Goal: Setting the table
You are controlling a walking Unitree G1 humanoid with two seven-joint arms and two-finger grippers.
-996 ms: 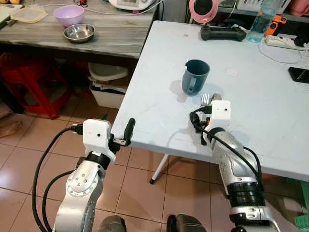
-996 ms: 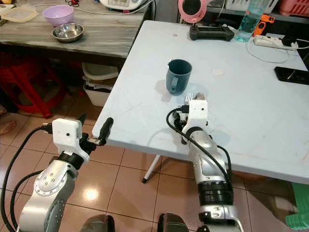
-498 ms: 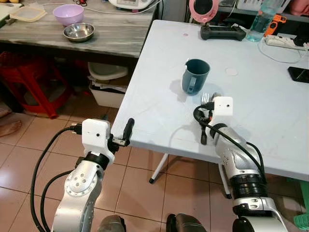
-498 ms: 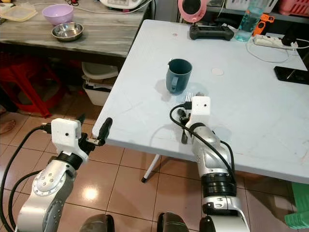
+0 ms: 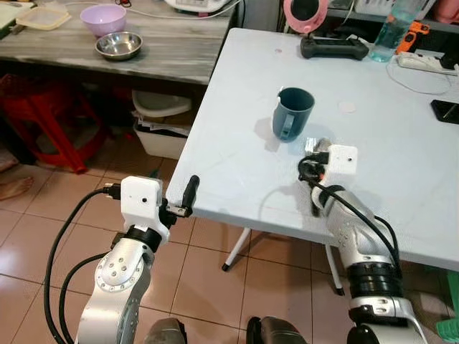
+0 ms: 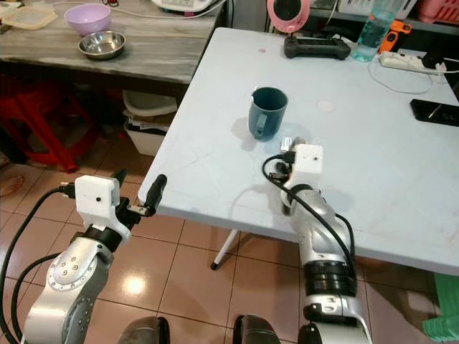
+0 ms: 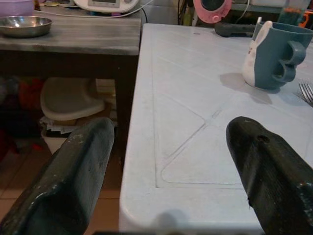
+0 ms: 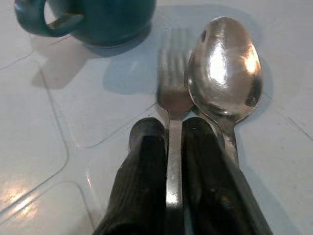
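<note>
The right tool lies low on the white counter, its two black fingers pinched narrow on the handle of a fork. A spoon lies just beside the fork, its handle running under one finger, so whether it is gripped too cannot be told. Both heads point toward the blue mug, which stands upright close behind them with its handle turned toward the robot. The left tool hovers off the near counter edge with its fingers spread wide, holding nothing. As a judgement, the setting is partly made: a mug is in place and the cutlery is down beside it, though not yet let go. No plate or bowl stands at this place; a purple bowl and a steel bowl sit well apart on the grey side counter. What is probably left is to move the fork to the left, away from the spoon, and set it down there.
</note>
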